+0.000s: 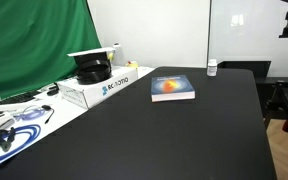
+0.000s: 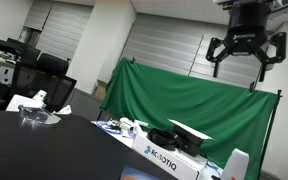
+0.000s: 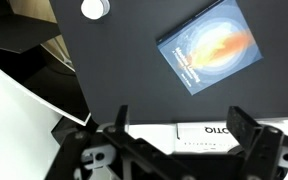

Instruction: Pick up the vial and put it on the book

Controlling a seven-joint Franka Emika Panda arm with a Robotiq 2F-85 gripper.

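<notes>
Overhead, the tool [image 2: 246,62] hangs high above the black table [image 1: 144,140], its fingers spread apart and holding nothing. Below it the book [image 3: 209,47] lies flat. The vial [image 1: 212,67] stands upright, apart from the book, near the table's far edge.

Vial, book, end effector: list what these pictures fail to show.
Vial: too small in an exterior view to tell its contents; in the wrist view the top edge cuts its cap.
Book: cover lettering blurred in the wrist view.
End effector: open, but the arm above is cut off by the top edge in an exterior view.
</notes>
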